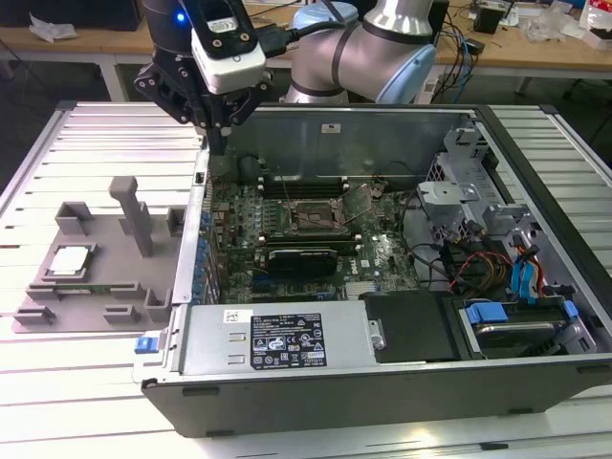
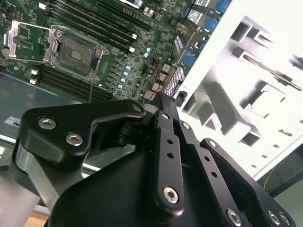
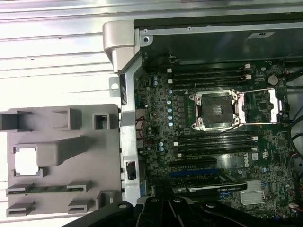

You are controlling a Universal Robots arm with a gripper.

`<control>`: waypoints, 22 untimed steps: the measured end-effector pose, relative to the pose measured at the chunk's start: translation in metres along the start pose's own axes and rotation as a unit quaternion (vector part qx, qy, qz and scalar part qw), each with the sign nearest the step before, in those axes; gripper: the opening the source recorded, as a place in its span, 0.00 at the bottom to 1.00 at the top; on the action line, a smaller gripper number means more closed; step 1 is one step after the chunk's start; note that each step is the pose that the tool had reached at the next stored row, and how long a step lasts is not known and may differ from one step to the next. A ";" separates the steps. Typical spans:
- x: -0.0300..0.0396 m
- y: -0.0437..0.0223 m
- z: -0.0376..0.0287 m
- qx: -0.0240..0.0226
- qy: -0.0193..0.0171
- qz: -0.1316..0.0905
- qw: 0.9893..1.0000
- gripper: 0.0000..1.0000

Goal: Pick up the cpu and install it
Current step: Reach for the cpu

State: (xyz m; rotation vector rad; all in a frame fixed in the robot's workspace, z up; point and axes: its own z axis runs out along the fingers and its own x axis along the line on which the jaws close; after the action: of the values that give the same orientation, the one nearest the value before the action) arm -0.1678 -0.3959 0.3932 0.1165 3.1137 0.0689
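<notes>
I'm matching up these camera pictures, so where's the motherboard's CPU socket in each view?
Exterior view: CPU socket mid-board, inside the open case.
First wrist view: socket between two banks of memory slots.
Second wrist view: socket again flanked by memory slots.
Shared landmark: the grey fixture beside the case.

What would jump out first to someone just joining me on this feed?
The open computer case dominates the exterior view, with its motherboard socket uncovered near the middle of the board. The gripper hangs empty above the case's wall on the exterior view's left. Beyond that wall, the cpu lies silvery in a gray fixture tray, apart from the gripper.
</notes>
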 end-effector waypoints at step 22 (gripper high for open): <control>0.0315 -0.0004 -0.0007 0.000 0.000 0.000 1.000 0.11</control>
State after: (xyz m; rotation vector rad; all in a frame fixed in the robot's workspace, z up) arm -0.1993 -0.3940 0.3932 0.1166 3.1137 0.0688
